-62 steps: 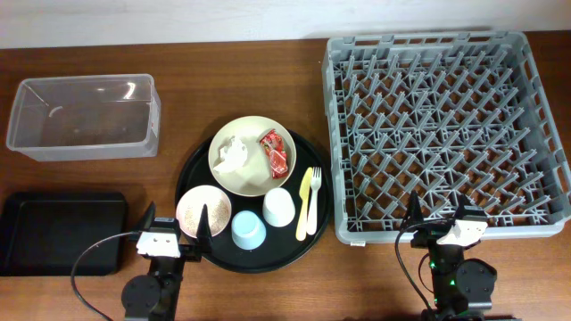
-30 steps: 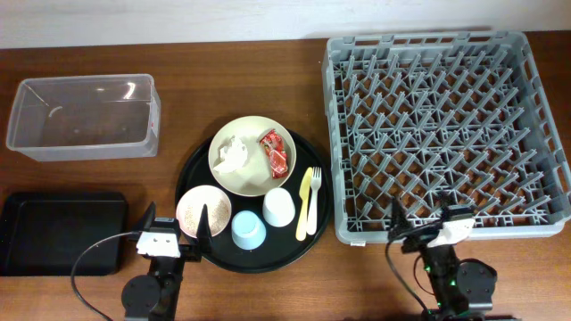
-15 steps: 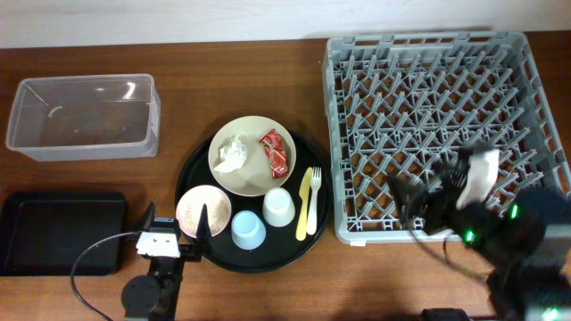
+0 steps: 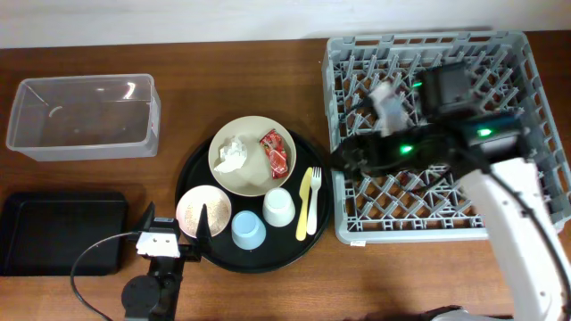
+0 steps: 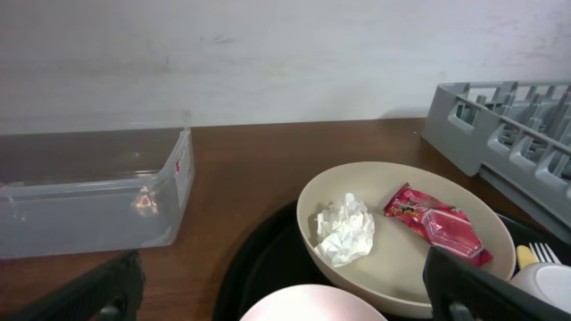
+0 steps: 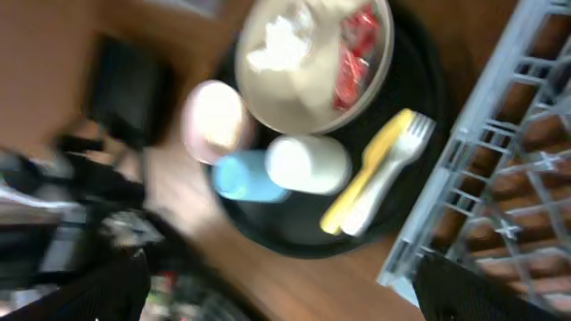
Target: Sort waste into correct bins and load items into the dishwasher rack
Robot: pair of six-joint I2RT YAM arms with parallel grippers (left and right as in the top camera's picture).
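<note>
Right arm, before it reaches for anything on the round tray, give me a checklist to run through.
1. Right pincer open, nothing held: ok.
2. Left pincer open, empty, beside the pink bowl: ok.
3. Tissue and red wrapper lie uncovered on the cream plate: ok.
4. Clear tub and black rectangular tray look empty: ok.
5. Rack holds no dishes where visible: ok.
6. Right wrist view sharp enough to aim: not ok, blurred.
</note>
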